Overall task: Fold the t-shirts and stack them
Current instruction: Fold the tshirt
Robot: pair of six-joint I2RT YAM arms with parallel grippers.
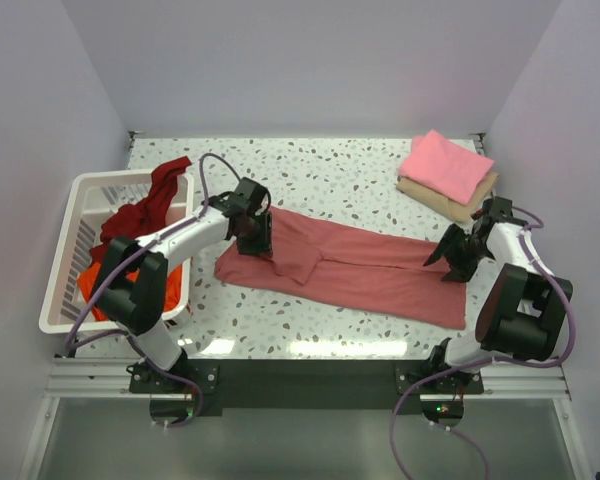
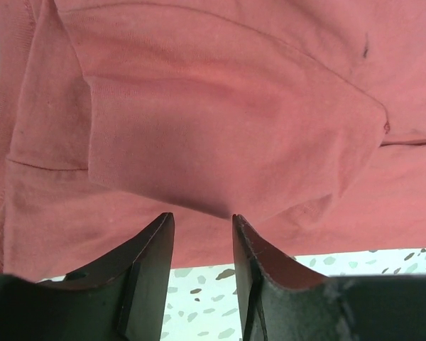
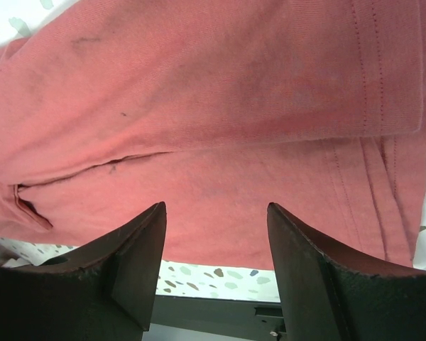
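Rose-red t-shirt: lying lengthwise across the centre of the desk, sleeve folded in.
Left end effector: spread, empty, at the shirt's 9 o'clock end.
Right end effector: spread, empty, at its 3 o'clock end.
Pink t-shirt: folded, atop tan cloth, at 1 o'clock.
Basket: at 9 o'clock, maroon t-shirt draped over its rim.
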